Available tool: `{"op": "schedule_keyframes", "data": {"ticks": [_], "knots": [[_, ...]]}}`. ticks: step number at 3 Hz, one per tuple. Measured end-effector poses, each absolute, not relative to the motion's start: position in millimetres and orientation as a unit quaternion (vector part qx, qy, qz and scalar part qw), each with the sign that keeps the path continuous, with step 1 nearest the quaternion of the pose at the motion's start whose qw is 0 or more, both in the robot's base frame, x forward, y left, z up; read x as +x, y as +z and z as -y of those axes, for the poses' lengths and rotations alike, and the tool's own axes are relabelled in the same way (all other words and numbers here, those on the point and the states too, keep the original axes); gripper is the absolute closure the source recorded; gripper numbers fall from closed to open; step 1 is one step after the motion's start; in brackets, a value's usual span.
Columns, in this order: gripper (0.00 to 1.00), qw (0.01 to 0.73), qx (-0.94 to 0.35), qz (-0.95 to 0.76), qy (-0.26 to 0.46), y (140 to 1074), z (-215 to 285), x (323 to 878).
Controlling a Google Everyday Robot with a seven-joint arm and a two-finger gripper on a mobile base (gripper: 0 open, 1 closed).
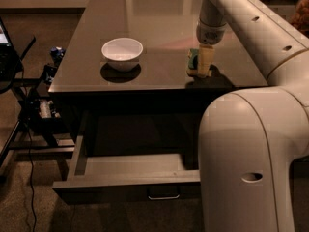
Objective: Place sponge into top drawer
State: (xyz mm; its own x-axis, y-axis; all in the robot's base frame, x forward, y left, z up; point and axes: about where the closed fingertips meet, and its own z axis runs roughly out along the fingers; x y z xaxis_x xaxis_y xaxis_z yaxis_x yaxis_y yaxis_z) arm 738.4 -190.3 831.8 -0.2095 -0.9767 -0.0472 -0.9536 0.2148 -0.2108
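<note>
Bowl (122, 52) sits left on table (159, 13), well apart from sponge; little risk there. Drawer (130, 170) below is pulled open, handle (163, 196) at front, right part hidden behind robot body (251, 163). Sponge (192, 64) is on table near front edge, right of bowl. Gripper (202, 67) is down at sponge, touching or just beside; whether it clamps sponge cannot be told. Risks: weak hold drops sponge on table or floor; sideways nudge pushes it off edge; early release misses drawer.
</note>
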Motion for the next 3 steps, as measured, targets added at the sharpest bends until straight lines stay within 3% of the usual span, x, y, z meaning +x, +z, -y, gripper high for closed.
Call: {"op": "schedule_keyframes", "data": {"ticks": [3], "knots": [[1.0,0.115,-0.612,-0.78,-0.055,849,200,705]]}}
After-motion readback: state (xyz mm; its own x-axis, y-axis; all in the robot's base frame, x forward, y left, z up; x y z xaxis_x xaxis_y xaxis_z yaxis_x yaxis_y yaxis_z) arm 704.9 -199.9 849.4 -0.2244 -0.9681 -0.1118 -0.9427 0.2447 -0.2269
